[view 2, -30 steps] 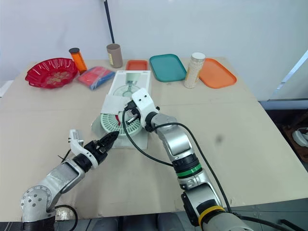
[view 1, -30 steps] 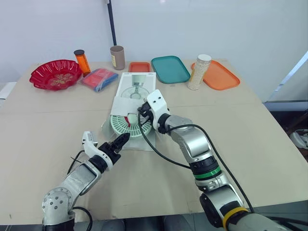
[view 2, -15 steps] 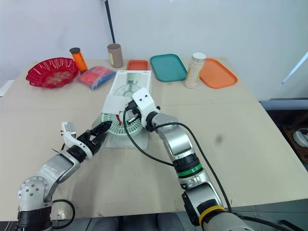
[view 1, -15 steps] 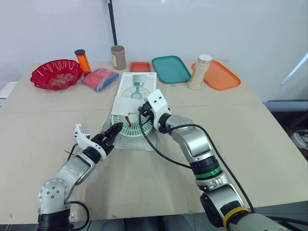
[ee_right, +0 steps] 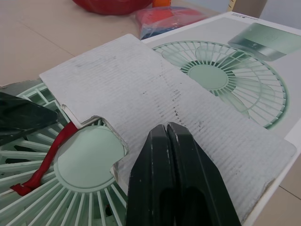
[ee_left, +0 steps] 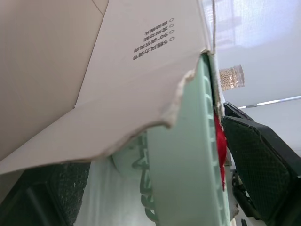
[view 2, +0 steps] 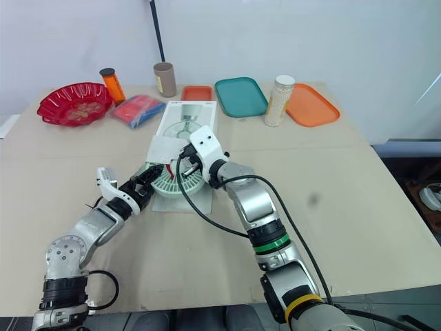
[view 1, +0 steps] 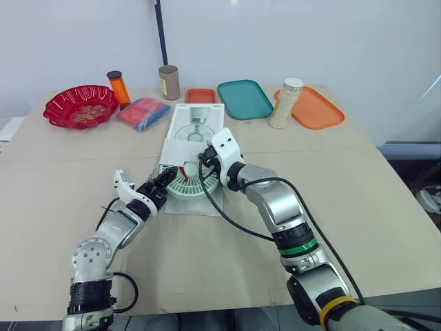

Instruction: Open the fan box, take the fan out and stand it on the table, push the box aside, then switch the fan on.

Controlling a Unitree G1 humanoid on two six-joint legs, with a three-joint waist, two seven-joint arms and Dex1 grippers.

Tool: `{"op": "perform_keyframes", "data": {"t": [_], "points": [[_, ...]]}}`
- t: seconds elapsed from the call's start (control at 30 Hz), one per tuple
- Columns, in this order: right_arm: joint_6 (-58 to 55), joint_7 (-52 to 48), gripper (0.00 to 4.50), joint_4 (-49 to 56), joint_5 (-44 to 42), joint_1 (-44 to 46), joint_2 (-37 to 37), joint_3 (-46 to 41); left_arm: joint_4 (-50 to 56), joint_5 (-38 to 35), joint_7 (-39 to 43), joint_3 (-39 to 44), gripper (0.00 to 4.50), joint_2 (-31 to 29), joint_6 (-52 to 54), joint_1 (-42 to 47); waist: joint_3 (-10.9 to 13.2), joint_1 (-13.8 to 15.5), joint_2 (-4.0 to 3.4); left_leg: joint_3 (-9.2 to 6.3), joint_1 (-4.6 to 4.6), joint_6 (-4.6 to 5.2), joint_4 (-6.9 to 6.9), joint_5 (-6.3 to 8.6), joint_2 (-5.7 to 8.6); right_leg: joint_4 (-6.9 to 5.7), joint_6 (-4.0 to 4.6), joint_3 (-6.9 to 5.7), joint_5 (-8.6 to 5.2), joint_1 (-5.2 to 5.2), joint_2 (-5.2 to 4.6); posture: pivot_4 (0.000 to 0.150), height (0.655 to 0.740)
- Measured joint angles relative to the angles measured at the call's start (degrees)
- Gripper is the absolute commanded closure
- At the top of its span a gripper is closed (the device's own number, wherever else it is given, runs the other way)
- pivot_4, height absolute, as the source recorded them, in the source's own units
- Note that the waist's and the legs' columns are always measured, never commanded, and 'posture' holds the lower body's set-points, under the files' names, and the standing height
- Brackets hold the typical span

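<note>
**Surface and room.** A beige table [view 1: 358, 200] stands against a plain white wall [view 1: 310, 34]. A black pole [view 1: 160, 34] rises behind the far edge.

**Inventory.** Directions are by clock face from the table centre, with 12 o'clock at the far edge.
- One red bowl [view 1: 79, 105] at 10 o'clock.
- One orange bottle [view 1: 118, 87], just beside the bowl.
- One red-and-blue packet [view 1: 142, 112] at 11 o'clock.
- One brown cylinder [view 1: 168, 82], behind the packet.
- Three trays along the far edge: a small orange tray [view 1: 201, 96] at 12 o'clock, a teal tray [view 1: 244, 98] just beside it, and a large orange tray [view 1: 317, 109] at 1 o'clock.
- One jar of pale grains [view 1: 286, 103], standing at the large orange tray's near-left edge.
- One fan box [view 1: 196, 127], lying flat at the centre.
- One green fan [view 1: 189, 183].

**Fan position.** The fan lies flat, protruding from the box's near end at 6 o'clock. A torn cardboard flap [ee_right: 155, 94] covers part of its grille. A red strap [ee_right: 47, 157] crosses the grille.

**Left gripper** [view 1: 167, 177]. It is at the fan's 9 o'clock rim. Its fingers [ee_left: 256, 160] are spread apart, with the fan's rim and the flap's edge between them. One finger lies against the strap side of the grille. A firm clamp cannot be confirmed.

**Right gripper** [ee_right: 166, 128]. Its fingers are pressed together with nothing between them. The tips sit over the flap at the fan's 1 o'clock side. Contact with the flap cannot be confirmed.
</note>
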State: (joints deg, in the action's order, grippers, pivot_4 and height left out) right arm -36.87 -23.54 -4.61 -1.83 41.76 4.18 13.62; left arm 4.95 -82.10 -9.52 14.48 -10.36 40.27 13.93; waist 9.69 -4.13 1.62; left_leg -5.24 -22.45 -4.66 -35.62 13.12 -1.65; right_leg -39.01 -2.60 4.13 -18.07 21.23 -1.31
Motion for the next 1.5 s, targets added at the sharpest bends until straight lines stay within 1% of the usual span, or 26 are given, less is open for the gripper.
{"op": "perform_keyframes", "data": {"t": [0.07,0.1,0.13,0.17,0.2,0.27,0.3,0.63,0.83,1.0,1.3,1.5], "points": [[0.0,0.0,4.5,0.0,0.0,0.0,0.0,0.0,-0.01,0.49,0.32,0.03,0.02,0.34,0.08,0.01,0.0,0.0,0.0,0.0,0.0,0.0,0.0,0.0,0.0,0.0,0.0,0.0,0.0,0.0,0.0,0.15,0.74],[-0.01,0.0,4.5,0.0,0.01,0.0,0.0,0.0,-0.01,0.62,0.47,0.09,0.26,0.43,0.1,0.01,0.0,0.0,0.0,-0.01,0.0,-0.01,0.0,0.0,0.0,0.0,0.0,0.0,0.0,0.0,0.0,0.15,0.74],[-0.01,0.0,4.5,0.0,0.01,0.0,0.0,0.0,0.0,0.64,0.74,0.24,0.63,0.51,0.14,0.0,0.0,0.0,0.0,0.0,0.0,-0.01,0.0,-0.01,0.0,0.0,0.0,0.0,0.0,0.0,0.0,0.15,0.74],[-0.01,0.0,4.5,0.0,0.01,0.0,0.0,0.0,0.01,0.63,0.85,0.3,0.77,0.53,0.15,0.01,0.0,0.0,0.0,0.0,0.0,-0.01,0.0,-0.01,0.0,0.0,0.0,0.0,0.0,0.0,0.0,0.15,0.74],[-0.02,0.02,4.5,-0.02,0.01,0.0,-0.05,0.0,0.24,0.52,1.26,0.74,1.17,0.63,0.18,0.04,0.0,0.0,0.0,0.0,0.0,-0.02,0.0,-0.01,0.0,0.0,0.0,0.0,0.0,0.0,0.0,0.15,0.74],[-0.02,0.03,4.5,-0.03,0.01,0.0,-0.07,0.0,0.57,0.37,1.35,1.15,1.77,0.62,0.22,0.04,0.0,0.0,0.0,-0.01,0.0,-0.02,0.01,-0.01,0.0,0.0,0.0,0.0,0.0,0.0,0.0,0.15,0.74],[-0.05,0.09,4.5,-0.05,0.06,0.0,-0.08,-0.02,0.82,0.0,1.32,1.47,1.84,0.61,0.27,-0.06,0.0,0.0,0.0,0.0,0.0,-0.02,0.01,-0.01,0.0,0.0,0.0,0.0,0.0,0.0,-0.01,0.15,0.74],[-0.04,0.07,4.5,-0.07,0.05,0.04,-0.37,0.0,2.52,-1.18,0.64,2.1,1.84,0.42,1.24,-1.58,-0.01,-0.09,0.02,0.01,0.01,-0.02,0.04,-0.01,-0.02,0.02,0.0,0.02,0.0,0.02,0.01,0.15,0.74],[-0.05,0.06,4.5,-0.06,0.06,0.11,-0.48,0.03,5.49,-3.91,-1.53,2.23,1.84,0.19,1.74,-4.3,-0.01,-0.16,0.02,0.02,0.01,-0.02,0.06,-0.01,-0.03,0.03,0.0,0.03,0.0,0.03,0.01,0.15,0.74],[-0.22,0.24,4.5,-0.06,0.07,0.31,-0.74,0.03,10.98,-8.66,-3.85,2.73,1.84,-2.41,2.97,-9.73,-0.01,-0.21,0.01,0.03,0.03,-0.03,0.12,-0.01,-0.04,0.03,0.01,0.07,0.0,0.06,0.02,0.15,0.74],[-2.37,1.28,4.5,-0.06,0.11,1.11,-1.89,-0.03,16.32,-15.37,-6.6,2.78,1.84,-6.68,3.36,-16.2,0.0,-0.18,0.0,0.04,0.04,-0.03,0.15,-0.01,-0.04,0.04,0.02,0.08,-0.01,0.07,0.01,0.15,0.74],[-3.53,1.98,4.5,-0.03,0.38,1.18,-2.09,0.0,21.26,-20.38,-8.31,2.64,1.84,-8.9,2.51,-22.49,0.01,-0.15,-0.02,0.05,0.05,-0.04,0.18,-0.01,-0.04,0.05,0.05,0.09,-0.03,0.08,0.0,0.15,0.74]]}}
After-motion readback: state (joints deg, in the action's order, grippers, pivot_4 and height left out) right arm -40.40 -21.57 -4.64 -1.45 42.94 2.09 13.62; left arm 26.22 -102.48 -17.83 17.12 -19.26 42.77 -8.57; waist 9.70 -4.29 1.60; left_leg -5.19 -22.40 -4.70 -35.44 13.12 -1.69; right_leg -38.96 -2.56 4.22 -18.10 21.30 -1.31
